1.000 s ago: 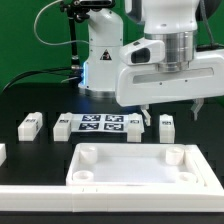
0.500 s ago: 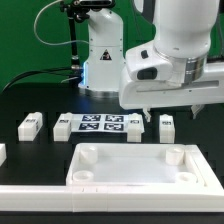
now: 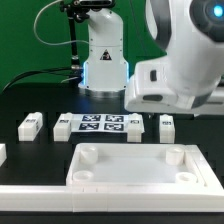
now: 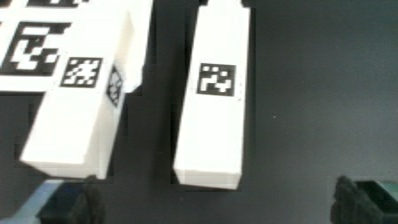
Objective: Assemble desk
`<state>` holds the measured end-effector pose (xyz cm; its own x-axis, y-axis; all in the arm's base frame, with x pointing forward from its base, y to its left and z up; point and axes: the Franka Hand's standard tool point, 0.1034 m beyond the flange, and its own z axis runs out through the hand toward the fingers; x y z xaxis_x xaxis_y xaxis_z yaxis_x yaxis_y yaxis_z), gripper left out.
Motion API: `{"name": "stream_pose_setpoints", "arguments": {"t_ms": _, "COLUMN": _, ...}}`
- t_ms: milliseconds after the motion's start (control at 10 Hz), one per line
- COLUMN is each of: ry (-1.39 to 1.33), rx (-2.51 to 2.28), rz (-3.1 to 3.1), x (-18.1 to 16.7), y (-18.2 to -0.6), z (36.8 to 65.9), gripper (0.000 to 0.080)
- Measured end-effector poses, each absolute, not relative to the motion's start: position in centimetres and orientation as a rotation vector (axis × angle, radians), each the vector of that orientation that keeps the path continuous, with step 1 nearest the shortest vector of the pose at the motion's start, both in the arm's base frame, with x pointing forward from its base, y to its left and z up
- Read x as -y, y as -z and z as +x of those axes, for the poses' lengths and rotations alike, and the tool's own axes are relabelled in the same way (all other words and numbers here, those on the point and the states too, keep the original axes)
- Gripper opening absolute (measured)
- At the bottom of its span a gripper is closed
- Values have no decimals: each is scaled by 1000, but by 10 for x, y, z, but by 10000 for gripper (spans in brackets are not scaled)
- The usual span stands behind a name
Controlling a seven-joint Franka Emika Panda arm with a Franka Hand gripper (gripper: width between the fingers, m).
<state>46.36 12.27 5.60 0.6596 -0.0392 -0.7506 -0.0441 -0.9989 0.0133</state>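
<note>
Hovering with jaws spread wide and holding nothing, the gripper (image 4: pixel 217 203) hung over a white leg (image 4: pixel 215 95) lying directly beneath it. A second leg (image 4: pixel 82 100) lay just beside, by the marker board (image 4: pixel 32 40). Farther off sat the tabletop (image 3: pixel 135 166) — sockets (image 3: pixel 88 155) empty. Likely step: fetching a leg — next, descending and closing across its narrow sides.

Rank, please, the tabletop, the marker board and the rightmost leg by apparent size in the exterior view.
1. tabletop, largest, though it is also nearest the camera
2. marker board
3. rightmost leg
</note>
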Motion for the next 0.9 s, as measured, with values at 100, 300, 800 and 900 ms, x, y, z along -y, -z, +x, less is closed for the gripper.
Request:
{"name": "stream_pose_setpoints", "arguments": {"t_ms": 100, "ry": -1370, "rx": -63, "rz": -2823, "x": -122, "y": -56, "z": 462, "gripper": 649}}
{"name": "stream_pose_setpoints", "arguments": {"t_ms": 300, "ry": -1326, "rx": -64, "rz": -2838, "x": -124, "y": -54, "z": 468, "gripper": 649}}
{"name": "stream_pose_setpoints", "arguments": {"t_ms": 800, "ry": -1379, "rx": -82, "rz": -2800, "x": -134, "y": -22, "z": 447, "gripper": 649}}
{"name": "stream_pose_setpoints", "arguments": {"t_ms": 900, "ry": -1410, "rx": -76, "rz": -2788, "x": -136, "y": -14, "z": 441, "gripper": 649}}
